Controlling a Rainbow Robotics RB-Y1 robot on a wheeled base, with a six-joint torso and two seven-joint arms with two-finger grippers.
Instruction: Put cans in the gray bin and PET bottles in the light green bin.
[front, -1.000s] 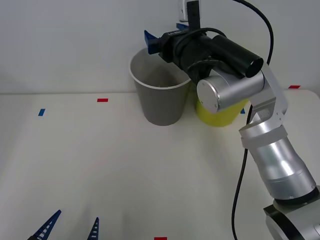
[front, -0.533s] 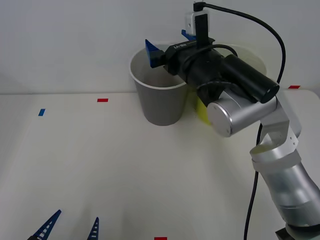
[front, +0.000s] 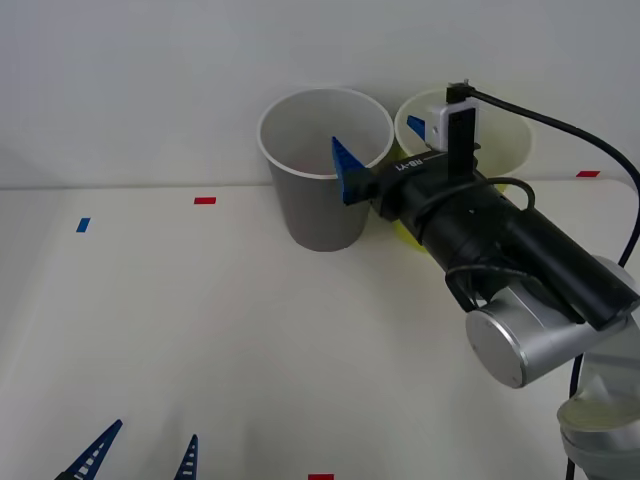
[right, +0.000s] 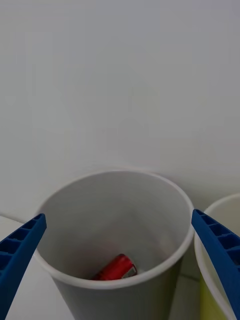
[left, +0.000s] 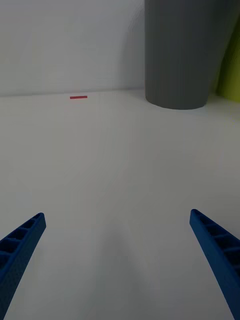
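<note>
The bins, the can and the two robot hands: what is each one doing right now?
gray bin: upright on the table, red can inside.
red can: lying at the bottom of the gray bin.
light green bin: upright, beside the gray bin.
right gripper: open, holding nothing, at the gray bin's rim.
left gripper: open, holding nothing, low over the near table.
</note>
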